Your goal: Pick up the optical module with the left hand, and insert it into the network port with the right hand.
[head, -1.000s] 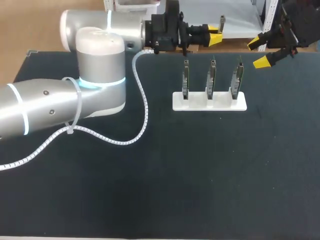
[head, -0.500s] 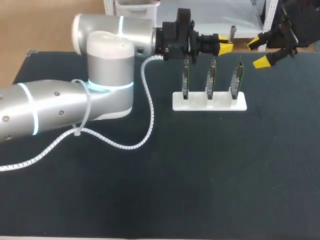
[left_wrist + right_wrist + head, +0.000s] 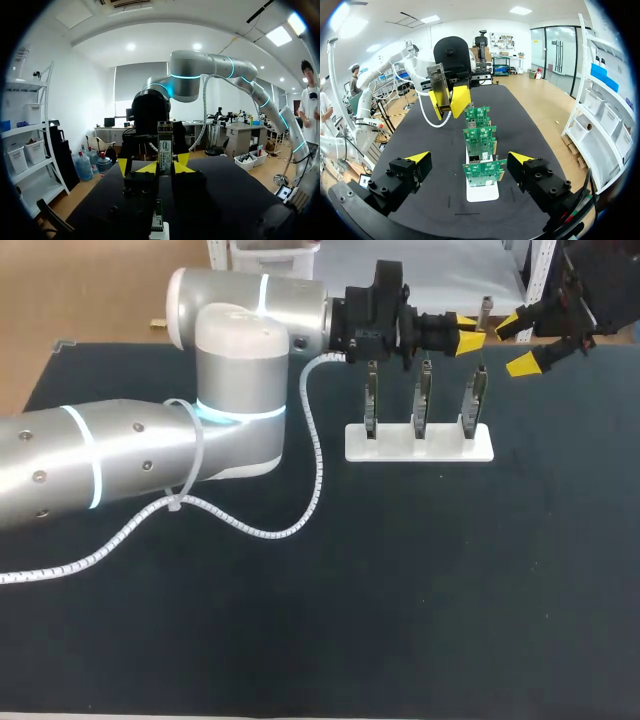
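My left gripper (image 3: 468,333) was clamped on the optical module (image 3: 487,308) at 1 o'clock of the board rack (image 3: 445,446); my right gripper (image 3: 517,344), wide open and empty at the module's 4 o'clock, needed, I judged, squaring to it before closing.

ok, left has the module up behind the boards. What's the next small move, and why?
Probably ease the left end effector a little toward the right end effector for the handover. The left one is shut on the optical module and holds it above the far side of the boards. The right one hangs open close by, and the module is not yet between its fingers.
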### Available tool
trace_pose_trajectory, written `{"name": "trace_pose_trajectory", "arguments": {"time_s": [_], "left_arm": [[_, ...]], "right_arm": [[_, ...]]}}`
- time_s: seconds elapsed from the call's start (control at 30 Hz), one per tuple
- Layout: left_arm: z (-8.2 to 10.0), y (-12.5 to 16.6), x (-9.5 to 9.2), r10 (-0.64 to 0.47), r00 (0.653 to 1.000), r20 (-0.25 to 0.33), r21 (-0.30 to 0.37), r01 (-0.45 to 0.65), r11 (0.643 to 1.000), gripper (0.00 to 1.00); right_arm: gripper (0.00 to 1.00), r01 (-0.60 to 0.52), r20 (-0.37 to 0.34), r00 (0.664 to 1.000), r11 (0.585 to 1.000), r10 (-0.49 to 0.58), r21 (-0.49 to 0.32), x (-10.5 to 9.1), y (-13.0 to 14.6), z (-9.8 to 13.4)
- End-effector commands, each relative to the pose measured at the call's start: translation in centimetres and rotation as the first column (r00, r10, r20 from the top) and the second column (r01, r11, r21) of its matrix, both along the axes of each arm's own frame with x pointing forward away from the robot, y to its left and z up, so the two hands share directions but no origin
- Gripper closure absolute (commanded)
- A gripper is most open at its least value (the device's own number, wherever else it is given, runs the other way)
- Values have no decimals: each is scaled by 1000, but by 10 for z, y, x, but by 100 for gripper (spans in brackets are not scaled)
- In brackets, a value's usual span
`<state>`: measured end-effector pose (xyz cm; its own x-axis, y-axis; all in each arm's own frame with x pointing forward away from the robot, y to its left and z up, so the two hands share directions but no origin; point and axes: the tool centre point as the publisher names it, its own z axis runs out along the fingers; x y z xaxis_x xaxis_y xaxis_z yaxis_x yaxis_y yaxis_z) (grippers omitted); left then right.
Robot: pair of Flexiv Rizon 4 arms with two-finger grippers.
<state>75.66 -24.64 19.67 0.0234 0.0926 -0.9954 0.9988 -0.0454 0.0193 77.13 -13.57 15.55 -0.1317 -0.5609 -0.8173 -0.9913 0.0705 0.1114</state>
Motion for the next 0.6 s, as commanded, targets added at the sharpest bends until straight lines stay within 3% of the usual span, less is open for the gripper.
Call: {"name": "trace_pose_trajectory", "arguments": {"time_s": [0.03,0.6], "left_arm": [[-2,-5,1,15,1000,-3,-7,-15,1000,100],[-11,-26,4,38,999,-32,-11,-38,999,100]], "right_arm": [[0,1,0,1000,1000,-1,-1,0,0,0],[0,1,0,1000,1000,-1,-1,0,0,0]]}}
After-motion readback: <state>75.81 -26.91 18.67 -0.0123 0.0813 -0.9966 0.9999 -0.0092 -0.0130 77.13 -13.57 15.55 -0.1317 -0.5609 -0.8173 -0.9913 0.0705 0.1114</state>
